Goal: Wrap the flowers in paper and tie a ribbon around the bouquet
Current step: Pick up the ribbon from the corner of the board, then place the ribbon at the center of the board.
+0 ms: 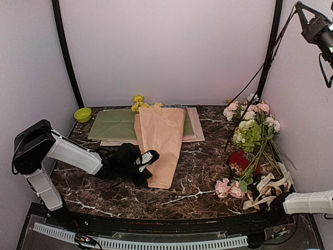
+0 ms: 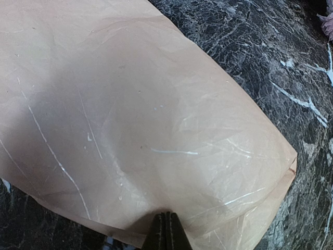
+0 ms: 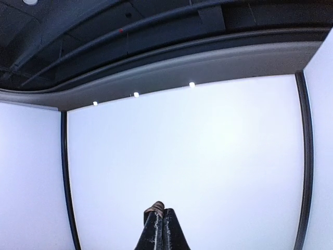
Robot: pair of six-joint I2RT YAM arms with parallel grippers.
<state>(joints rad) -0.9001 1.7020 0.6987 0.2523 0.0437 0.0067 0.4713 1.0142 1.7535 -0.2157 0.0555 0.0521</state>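
The bouquet [image 1: 161, 143] lies on the dark marble table as a peach-pink paper cone, narrow end toward me. Yellow flowers [image 1: 138, 103] poke out past its wide far end. My left gripper [image 1: 152, 155] is shut, and its tips [image 2: 167, 216] rest on the paper [image 2: 135, 120] near the cone's left edge; nothing shows between the fingers. My right gripper [image 3: 160, 211] is shut and points up at the white wall. A long brown ribbon [image 3: 155, 207] is pinched at its tip. In the top view this gripper [image 1: 266, 200] is raised high at the top right, well above the cream ribbons.
A green sheet [image 1: 112, 124] and other paper sheets lie under the cone at the back. A lime bowl [image 1: 82, 114] stands far left. Pink and white roses [image 1: 252, 122], a red object [image 1: 239, 161] and wide cream ribbons [image 1: 273, 185] crowd the right side.
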